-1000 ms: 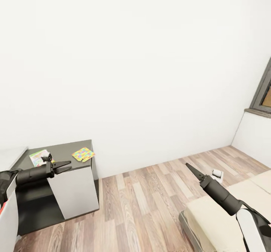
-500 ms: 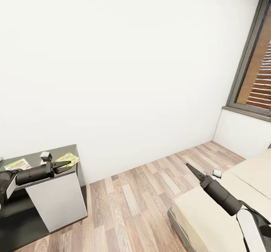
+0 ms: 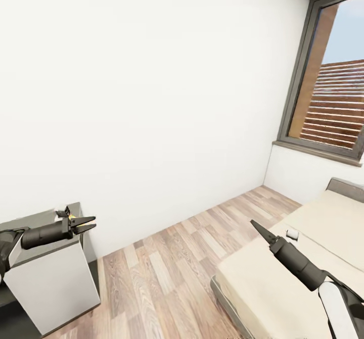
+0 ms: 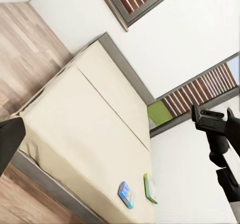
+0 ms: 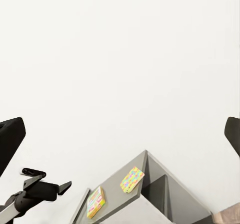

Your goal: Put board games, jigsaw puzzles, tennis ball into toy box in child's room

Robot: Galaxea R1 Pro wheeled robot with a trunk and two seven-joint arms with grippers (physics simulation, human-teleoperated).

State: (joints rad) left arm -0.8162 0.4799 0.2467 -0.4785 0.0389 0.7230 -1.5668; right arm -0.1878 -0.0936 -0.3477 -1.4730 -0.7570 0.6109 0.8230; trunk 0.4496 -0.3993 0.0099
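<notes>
On the beige bed, two flat colourful board games; both arms' fingers apart.

Board games seemingly flat on bed

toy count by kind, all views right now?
Board games: 3, blue one and green-edged one, both on the bed, and one on the table.
Jigsaw puzzles: 1, yellow multicoloured one, on the table.
Total: 4
</notes>
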